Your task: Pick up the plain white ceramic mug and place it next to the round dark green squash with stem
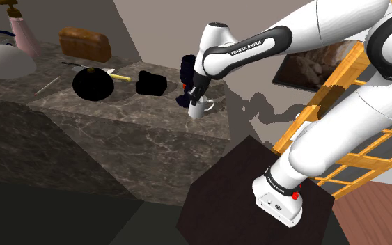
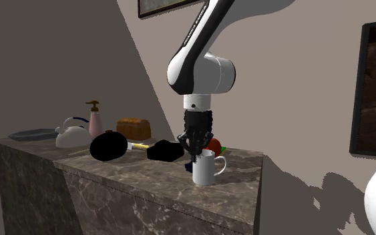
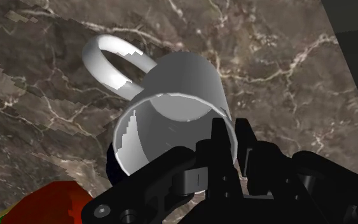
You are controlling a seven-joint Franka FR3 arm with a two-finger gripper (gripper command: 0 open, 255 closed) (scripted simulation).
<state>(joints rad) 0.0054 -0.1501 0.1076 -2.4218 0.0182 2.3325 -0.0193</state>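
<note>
While the black gripper clasps its rim, the white mug stands upright near the end of a marble counter.

Shoulder view: the white arm reaches in from the right and the gripper comes straight down onto the mug; a round dark squash sits well apart towards the left, with a black lump between the two. Second exterior view: the gripper hangs vertically over the mug, whose handle points right; its base looks to rest on the counter, and a red object shows just behind. Wrist view: the mug's open mouth faces the camera, one of the fingers is inside the rim and the other outside, pinching the wall between them, the handle on the far side.
</note>
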